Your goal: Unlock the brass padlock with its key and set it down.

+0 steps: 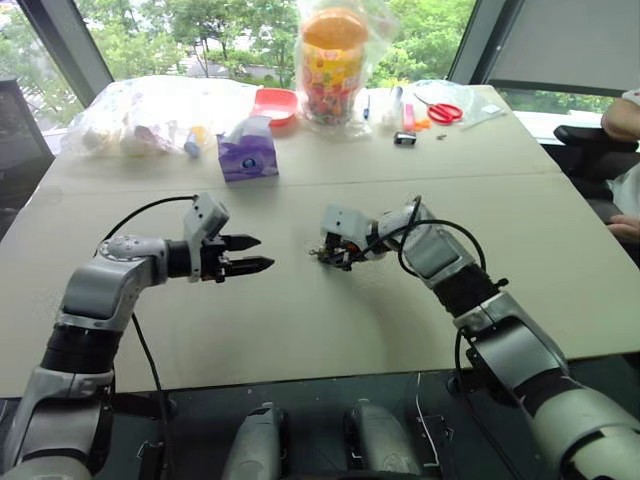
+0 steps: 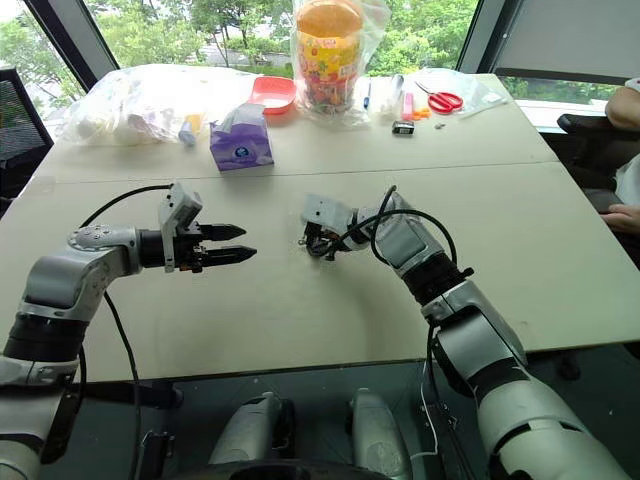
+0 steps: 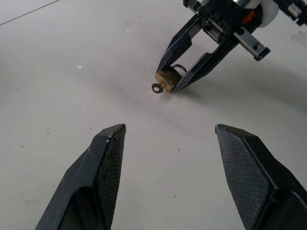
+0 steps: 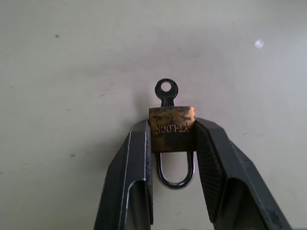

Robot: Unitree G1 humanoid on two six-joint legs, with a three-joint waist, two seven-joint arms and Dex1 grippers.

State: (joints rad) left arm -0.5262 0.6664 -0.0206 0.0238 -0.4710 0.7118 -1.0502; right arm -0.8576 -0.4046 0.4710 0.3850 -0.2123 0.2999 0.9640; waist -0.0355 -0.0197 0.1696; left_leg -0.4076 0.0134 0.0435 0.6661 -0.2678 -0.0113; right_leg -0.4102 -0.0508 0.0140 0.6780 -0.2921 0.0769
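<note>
Brass padlock [image 4: 171,128] sits pinched between the two black fingers of your right tool [image 4: 171,139], low over the middle of the pale counter [image 1: 300,320]. Your right tool is closed on the lock's body, one finger on each side, with the shackle looping back between the fingers. The key [image 4: 166,92] stands in the lock's far end, its ring pointing away from the tool. Your left tool [image 1: 256,254] hovers well apart to the left, fingers spread wide and holding nothing, aimed toward the lock. At the counter's far edge you see a purple tissue box [image 1: 247,150] and red scissors [image 1: 444,111].
</note>
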